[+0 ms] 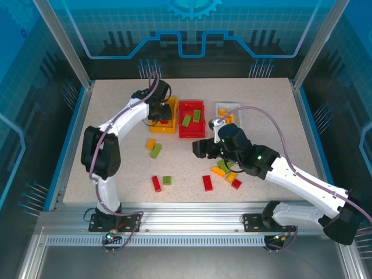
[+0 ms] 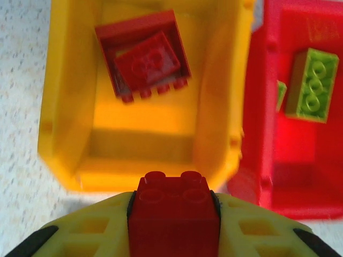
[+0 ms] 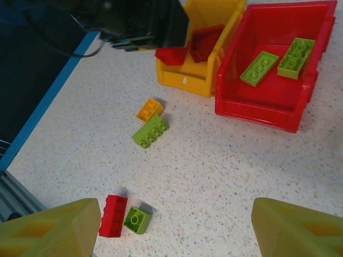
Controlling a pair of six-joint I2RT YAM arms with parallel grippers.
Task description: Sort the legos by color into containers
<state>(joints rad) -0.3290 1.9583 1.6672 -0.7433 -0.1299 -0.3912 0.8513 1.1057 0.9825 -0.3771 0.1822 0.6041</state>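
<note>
From above, the left arm (image 1: 125, 116) bends at its elbow and reaches across the speckled bench (image 1: 116, 174), its wrist over the yellow-orange plastic bin (image 1: 165, 128); the right arm (image 1: 290, 171) stretches diagonally to mid-bench, near the red plastic bin (image 1: 192, 132). At the left wrist, the left jaws clamp a red studded brick (image 2: 172, 214) above the yellow-orange bin's near rim; red bricks (image 2: 144, 59) lie inside that bin. At the right wrist, the right jaws stand wide, holding nothing, over an orange lego (image 3: 149, 109) touching a green lego (image 3: 150, 130); a red lego (image 3: 113, 215) lies nearer.
</note>
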